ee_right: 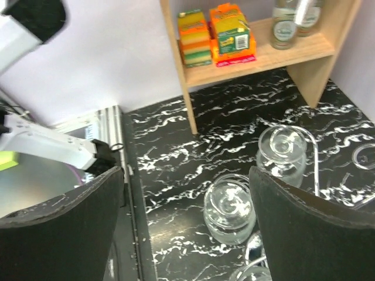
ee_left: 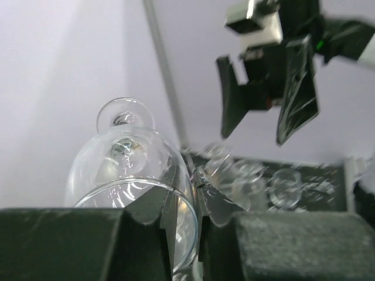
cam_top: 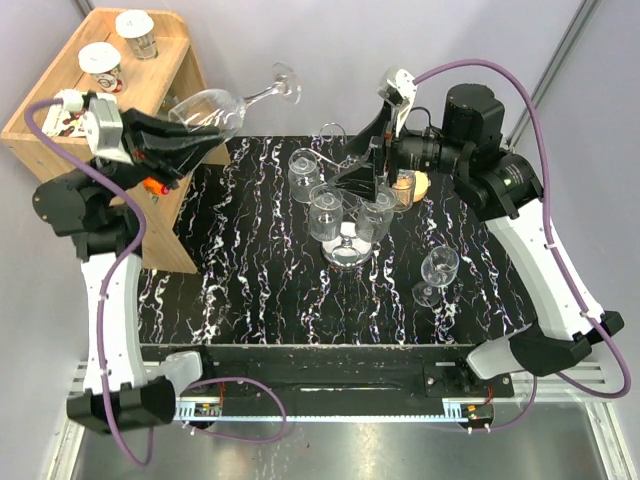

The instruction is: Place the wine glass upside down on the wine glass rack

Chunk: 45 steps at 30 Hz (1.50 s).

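My left gripper (cam_top: 196, 134) is shut on the rim of a clear wine glass (cam_top: 212, 110). It holds the glass in the air over the table's far left, tipped on its side, foot (cam_top: 286, 82) pointing away to the right. In the left wrist view one finger is inside the bowl (ee_left: 117, 170) and one outside. The chrome wine glass rack (cam_top: 345, 252) stands mid-table with four glasses hanging upside down from it (cam_top: 327, 210). My right gripper (cam_top: 374, 168) hovers open just above the rack, empty; two hung glasses (ee_right: 229, 211) show below its fingers (ee_right: 316, 234).
A wooden shelf (cam_top: 160, 62) stands at the far left with two jars (cam_top: 100, 65) on top and sponges (ee_right: 218, 32) on a lower board. Another wine glass (cam_top: 438, 272) stands upright right of the rack. A small yellowish object (cam_top: 421, 183) lies behind the rack.
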Available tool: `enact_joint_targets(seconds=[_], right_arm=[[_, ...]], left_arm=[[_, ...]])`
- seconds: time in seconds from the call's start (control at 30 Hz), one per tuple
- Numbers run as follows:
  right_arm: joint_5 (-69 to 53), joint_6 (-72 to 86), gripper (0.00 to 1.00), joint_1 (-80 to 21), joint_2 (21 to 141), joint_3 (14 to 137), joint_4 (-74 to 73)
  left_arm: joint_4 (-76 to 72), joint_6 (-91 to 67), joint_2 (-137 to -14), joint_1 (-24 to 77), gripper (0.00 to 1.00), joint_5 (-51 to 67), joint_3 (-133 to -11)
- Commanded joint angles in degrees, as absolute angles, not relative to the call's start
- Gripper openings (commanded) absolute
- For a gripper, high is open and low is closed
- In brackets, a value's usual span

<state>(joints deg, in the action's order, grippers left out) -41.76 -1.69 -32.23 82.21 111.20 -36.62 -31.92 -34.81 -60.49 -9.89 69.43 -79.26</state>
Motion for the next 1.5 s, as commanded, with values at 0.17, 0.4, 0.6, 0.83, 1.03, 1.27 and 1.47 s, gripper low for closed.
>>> enact_joint_targets(seconds=[0.17,0.4,0.6,0.83,1.03,1.27,1.47], right_arm=[[-51.2,13.9,0.91,-32.0,85.4,115.0,-19.8],[-52.1,24.6,0.90,-32.0,89.3,113.9,-8.5],[-53.2,28.5,0.89,-32.0,90.6,114.2,-4.4],[-51.4,29.5,0.87,-31.1,92.4,116.3,-4.2],[-51.8,30.8,0.86,-30.8,93.1,116.9,-3.1],[-53.3,33.4,0.85,-29.1,91.7,117.3,-0.8],[-57.1,42.9,0.81,-28.8,90.7,112.3,11.2]], left_arm=[[-53.2,-60.3,-66.3,2.1,0.00,57.2,-85.2],[-59.8,-65.9,-70.0,7.3,0.00,53.0,-83.4],[-65.6,-67.9,-70.2,9.1,0.00,52.8,-77.9],[-72.0,-69.6,-70.8,12.6,0.00,53.1,-69.9],[-70.2,-65.2,-73.0,19.4,0.00,55.6,-66.7],[-69.3,-62.8,-74.4,22.3,0.00,55.8,-64.0],[-69.1,-62.1,-75.6,23.5,0.00,55.1,-63.7]])
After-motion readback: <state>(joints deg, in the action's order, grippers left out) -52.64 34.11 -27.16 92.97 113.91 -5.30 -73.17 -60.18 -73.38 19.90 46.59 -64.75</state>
